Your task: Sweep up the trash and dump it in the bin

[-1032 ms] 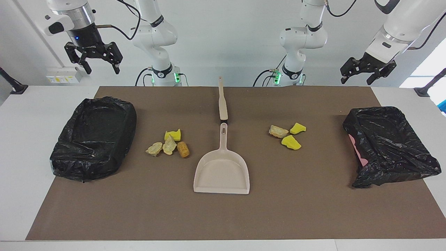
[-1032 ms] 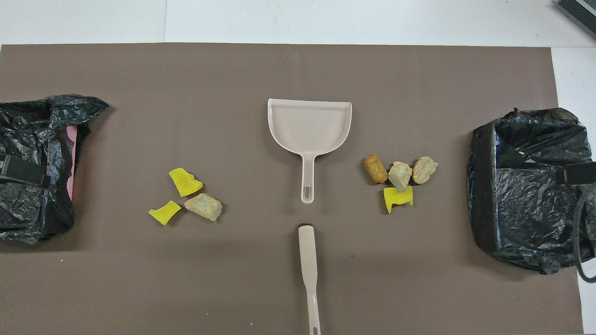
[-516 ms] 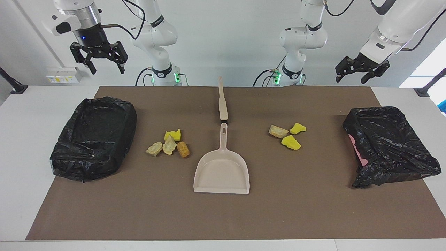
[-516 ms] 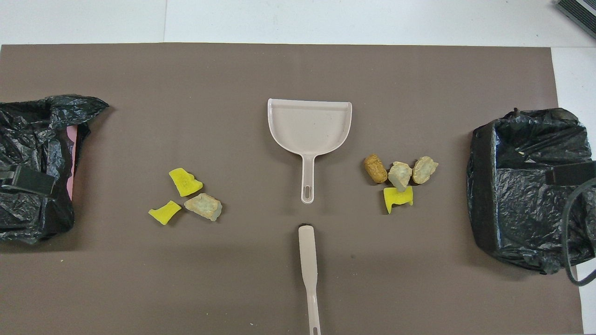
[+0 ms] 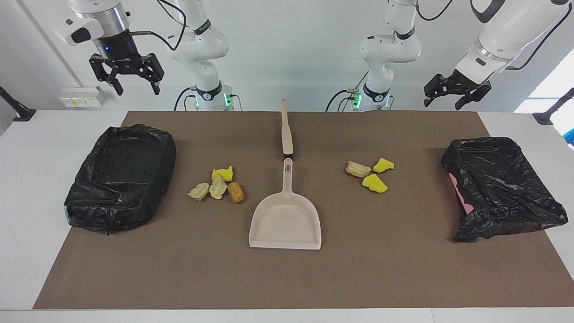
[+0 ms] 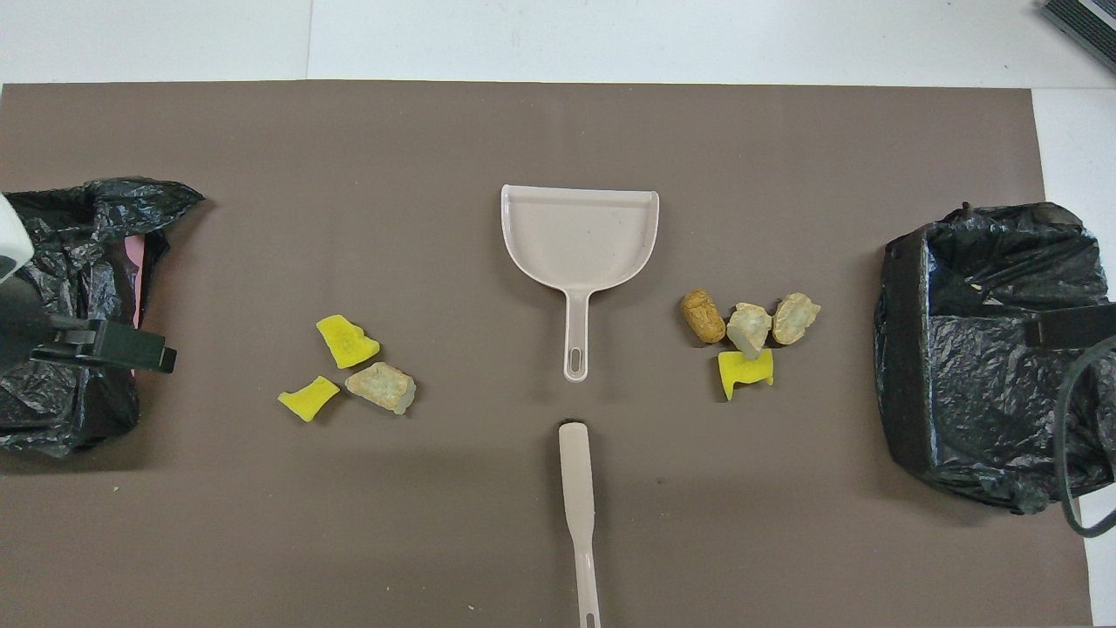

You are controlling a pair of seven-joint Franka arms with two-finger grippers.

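On the mat: spongy, wrinkly trash.

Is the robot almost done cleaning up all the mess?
Not yet. Nothing is swept: both trash piles lie on the mat, and the dustpan is empty. The left tool and right tool hang open, holding nothing. Grabbing the brush, sweeping and dumping into a bin remain.

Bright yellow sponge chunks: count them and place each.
3. Two yellow sponge chunks lie beside a beige lump toward the left arm's end; one sits with the brown cork cylinder toward the right arm's end.
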